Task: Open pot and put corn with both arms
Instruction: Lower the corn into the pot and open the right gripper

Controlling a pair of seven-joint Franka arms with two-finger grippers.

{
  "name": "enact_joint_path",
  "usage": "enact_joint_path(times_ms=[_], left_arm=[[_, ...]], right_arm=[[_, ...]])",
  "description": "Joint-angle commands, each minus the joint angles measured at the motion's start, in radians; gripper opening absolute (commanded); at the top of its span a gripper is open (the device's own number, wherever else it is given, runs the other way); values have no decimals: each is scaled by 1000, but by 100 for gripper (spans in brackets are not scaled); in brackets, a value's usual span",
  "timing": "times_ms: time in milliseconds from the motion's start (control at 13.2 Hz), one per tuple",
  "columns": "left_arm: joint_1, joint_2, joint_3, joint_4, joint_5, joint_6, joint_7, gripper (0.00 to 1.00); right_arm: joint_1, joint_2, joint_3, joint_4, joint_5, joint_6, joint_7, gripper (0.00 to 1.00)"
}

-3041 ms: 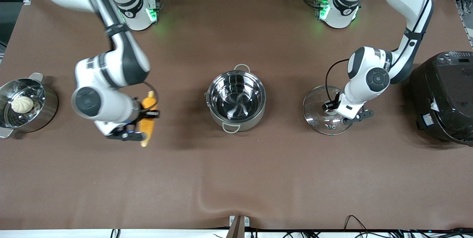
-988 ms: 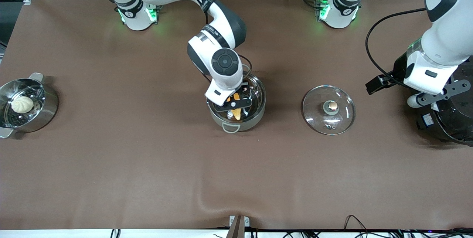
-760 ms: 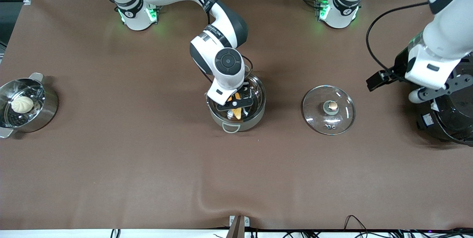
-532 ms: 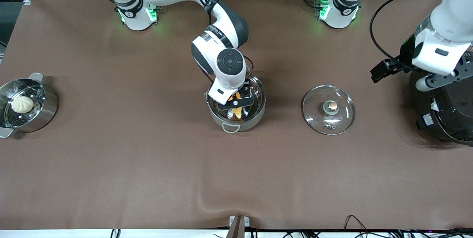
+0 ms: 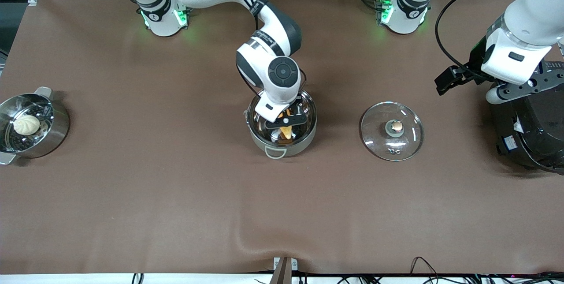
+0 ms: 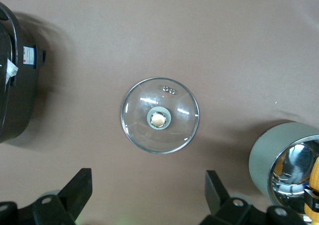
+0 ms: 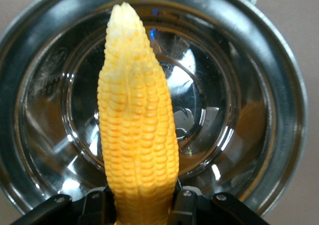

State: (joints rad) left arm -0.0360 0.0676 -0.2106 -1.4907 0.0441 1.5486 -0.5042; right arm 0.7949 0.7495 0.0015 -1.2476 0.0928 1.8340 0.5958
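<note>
The open steel pot (image 5: 307,136) stands mid-table. My right gripper (image 5: 286,121) is shut on the yellow corn (image 5: 287,132) and holds it inside the pot's mouth, above the bottom. In the right wrist view the corn (image 7: 137,130) points its pale tip into the pot (image 7: 279,85), with the fingers (image 7: 187,202) on both sides of its thick end. The glass lid (image 5: 391,130) with its copper knob lies on the table beside the pot, toward the left arm's end. My left gripper (image 5: 526,87) is open and empty, high over the table between the lid and the rice cooker; its wrist view shows the lid (image 6: 160,115) below it.
A large black rice cooker (image 5: 533,121) stands at the left arm's end. A steamer pot (image 5: 55,134) with a white bun sits at the right arm's end. The brown mat has a wrinkle near the front edge.
The right gripper carried the corn from the table to the pot and has lowered it a little. The left gripper let go of the lid and rose high over the table, short of the rice cooker.
</note>
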Motion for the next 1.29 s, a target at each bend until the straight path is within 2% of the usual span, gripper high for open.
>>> enact_joint_path(times_ms=[0, 152, 228, 304, 836, 1216], left_arm=[[5, -22, 8, 0, -3, -10, 55, 100], [4, -44, 14, -9, -1, -16, 67, 100], [5, -54, 20, -11, -1, -31, 96, 100], [8, -54, 22, -13, 0, -34, 113, 100], [21, -69, 68, -26, 0, -38, 257, 100], [25, -57, 86, -19, 0, -38, 276, 100]], right_arm=[[23, 10, -11, 0, -27, 14, 27, 0], [23, 10, -11, 0, -41, 19, 32, 2], [21, 10, -11, 0, -59, 19, 32, 68], [23, 10, -11, 0, -71, 19, 32, 100], [-9, -21, -12, 2, -70, 5, 32, 100], [-115, -131, -11, 2, -64, -150, -14, 100]])
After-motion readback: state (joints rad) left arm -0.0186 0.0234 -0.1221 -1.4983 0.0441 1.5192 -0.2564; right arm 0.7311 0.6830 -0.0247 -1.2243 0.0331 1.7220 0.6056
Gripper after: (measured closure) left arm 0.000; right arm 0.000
